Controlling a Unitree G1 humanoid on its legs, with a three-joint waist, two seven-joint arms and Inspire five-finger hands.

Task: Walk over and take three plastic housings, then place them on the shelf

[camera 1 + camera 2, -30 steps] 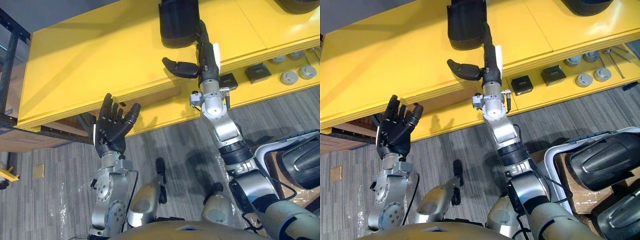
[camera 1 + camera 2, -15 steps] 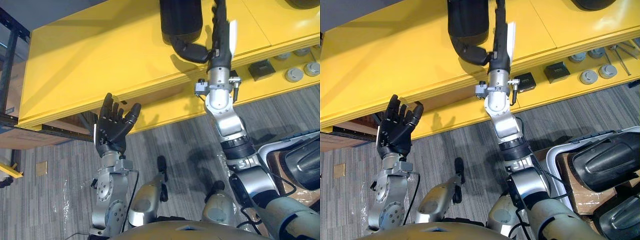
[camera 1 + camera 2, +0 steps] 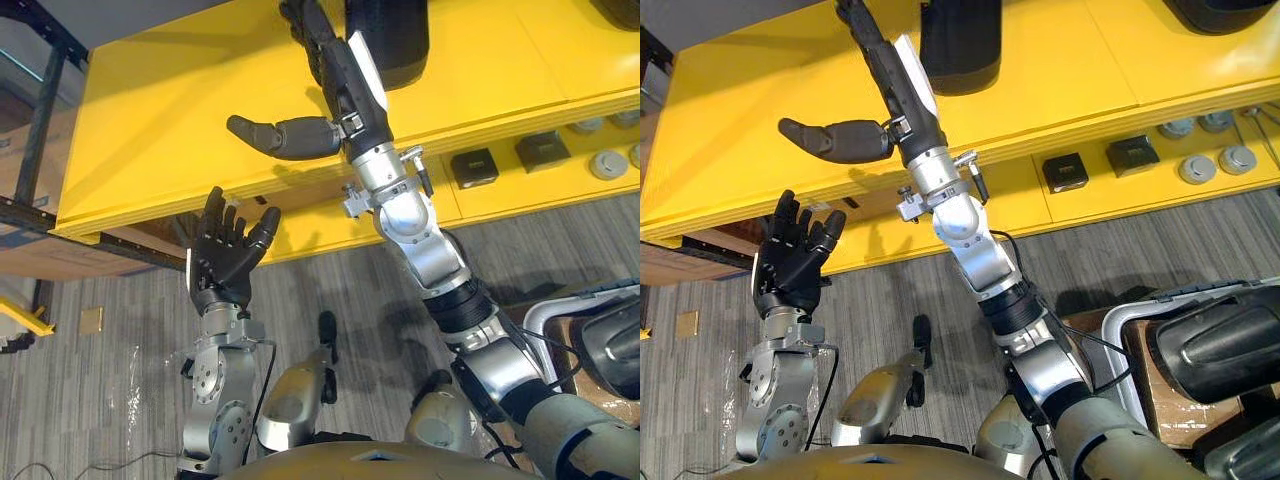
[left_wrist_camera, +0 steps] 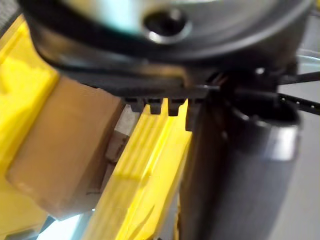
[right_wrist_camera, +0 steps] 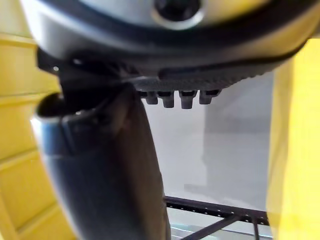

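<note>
- My right hand (image 3: pixel 343 82) is out over the top board of the yellow shelf (image 3: pixel 150 120), with the arm stretched up from my right side.
- The fingers (image 3: pixel 312 35) on that hand are straight and lie in a row. The thumb (image 3: pixel 275 135) sticks out wide to my left, and there is nothing in the grip.
- One black plastic housing (image 3: pixel 390 40) stands on the top board, just beside my right hand on its right. I cannot tell whether the edge of the hand touches it.
- A second dark housing (image 3: pixel 1222 10) sits further right on the same board, at the far edge of what I see and well apart from the hand.
- My left hand (image 3: pixel 222 262) is held low in front of the shelf's front edge. Its palm is turned up toward my head, and its fingers are apart, relaxed and holding nothing.
- Down by my right side there is a light-rimmed bin (image 3: pixel 1115 322) with more dark moulded housings (image 3: pixel 1215 350) lying in it.
- On the lower board of the shelf there are two small black blocks (image 3: pixel 473 167) side by side, with round metal discs (image 3: pixel 607 163) to their right.
- Grey carpet floor (image 3: pixel 100 400) lies under all of it.
</note>
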